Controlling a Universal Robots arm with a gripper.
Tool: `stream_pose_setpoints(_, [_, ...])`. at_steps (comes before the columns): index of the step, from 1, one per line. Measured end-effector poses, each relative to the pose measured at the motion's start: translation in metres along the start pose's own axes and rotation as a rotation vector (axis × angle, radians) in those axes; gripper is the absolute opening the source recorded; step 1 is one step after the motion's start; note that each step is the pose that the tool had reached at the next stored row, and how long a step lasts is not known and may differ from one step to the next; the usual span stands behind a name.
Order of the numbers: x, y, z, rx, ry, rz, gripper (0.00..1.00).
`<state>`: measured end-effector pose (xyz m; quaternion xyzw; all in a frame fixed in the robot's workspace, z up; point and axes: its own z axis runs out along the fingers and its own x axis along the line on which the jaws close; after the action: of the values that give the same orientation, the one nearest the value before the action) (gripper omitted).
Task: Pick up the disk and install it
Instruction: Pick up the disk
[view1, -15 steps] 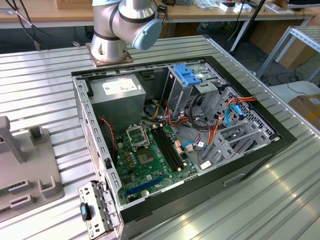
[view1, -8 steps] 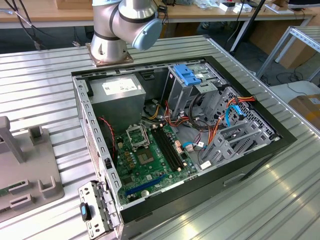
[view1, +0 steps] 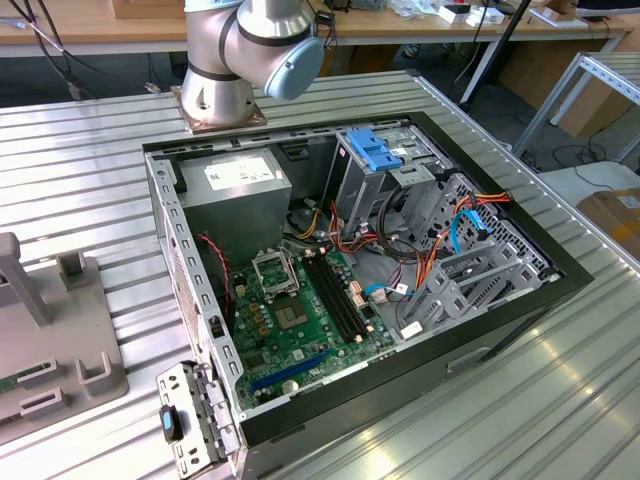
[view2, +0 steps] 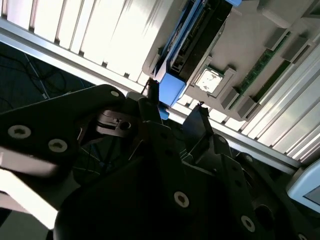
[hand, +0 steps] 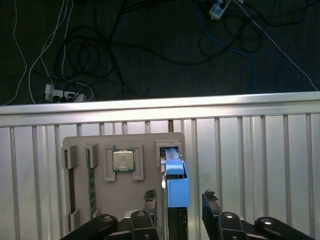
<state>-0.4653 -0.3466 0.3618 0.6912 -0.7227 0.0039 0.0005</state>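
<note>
One ribbed metal desk (view1: 90, 170) fills most of the exterior view. Largest on it is an open computer case (view1: 400, 395), lying on its side with a green motherboard (view1: 300, 320) exposed. The base of the arm (view1: 250, 50) is fixed to the desk just beside the case. At the exterior view's left lies a grey tray (view1: 50, 370).

In both wrist views the tool (hand: 179, 196) (view2: 176, 100) hangs over that tray (hand: 125, 200) (view2: 240, 45). Its fingers are spread, one on each side of the disk (hand: 176, 187) (view2: 187, 45), and do not pinch it. The disk stands on edge in a slot of the tray, with the blue carrier end facing the tool. Whether either finger touches the frame cannot be told.

Beside the disk's slot a square processor chip (hand: 122, 161) (view2: 207, 81) sits in its own recess. A green memory stick (hand: 92, 185) lies in a further slot.
</note>
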Motion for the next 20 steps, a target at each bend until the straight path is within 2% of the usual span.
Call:
stream_pose_setpoints(2, [0.0,0.0,0.0001,0.0,0.0,0.0,0.48])
stream_pose_setpoints(3, [0.0,0.0,0.0001,0.0,0.0,0.0,0.54])
stream_pose_setpoints(12, [0.0,0.0,0.0004,0.0001,0.0,0.0,0.54])
stream_pose_setpoints(20, [0.0,0.0001,0.0038,0.0,0.0,0.0,0.54])
